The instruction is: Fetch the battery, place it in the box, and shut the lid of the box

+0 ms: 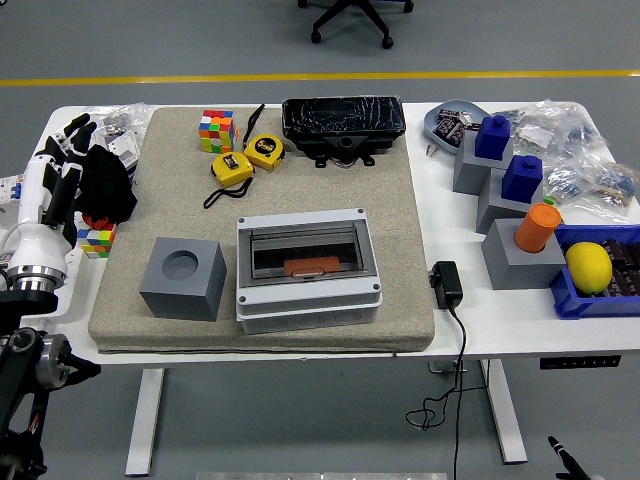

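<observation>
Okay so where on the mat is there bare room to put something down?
The mat is bare along its right side, between the grey box and its right edge. There is also room between the tape measures and the grey block. The table's right end, around the blue bin, is crowded.

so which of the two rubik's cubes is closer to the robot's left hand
The small cube at the mat's left edge, beside the left hand. The bigger cube sits farther off, on the mat's far side by the tape measures.

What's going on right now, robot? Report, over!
Left hand open at the table's left edge, holding nothing. Battery in the box. Box lid shut. Path clear.
</observation>
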